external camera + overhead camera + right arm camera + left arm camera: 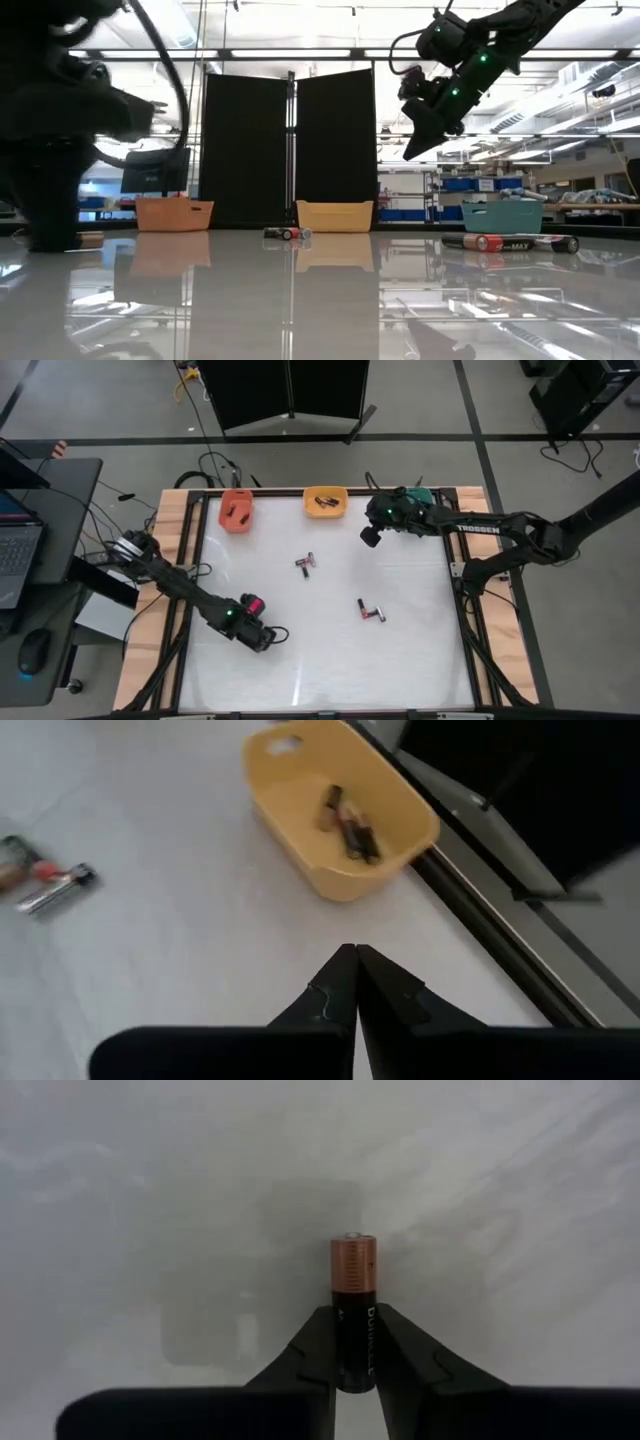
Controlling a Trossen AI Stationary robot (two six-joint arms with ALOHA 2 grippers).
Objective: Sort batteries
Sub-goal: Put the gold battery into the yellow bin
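White surface [330,660] framed in wood, with an orange bin [237,511] and a yellow bin [325,501] at its far edge; dark screens and lab shelving beyond. Left pincer [357,1342] sits low near the left front of the surface, fingers pressed against the black body of a copper-topped battery [354,1295]. Battery's long axis runs straight out from between the fingers, copper end pointing away from the wrist; whether it is lifted off the surface cannot be told. Judgement: grasp step done or nearly so, carry to a bin comes next, and both bins lie well ahead of this pincer, toward the far edge. Right pincer [357,982] hangs raised above the surface, fingers shut on nothing, just short of the yellow bin, which already holds several batteries. Loose batteries remain: a group of three mid-surface, between the two pincers, and a pair [371,611] nearer the right arm. Orange bin also shows dark batteries inside. Risk, as judged: the grip sits at the battery's base, so it may pivot in transit.
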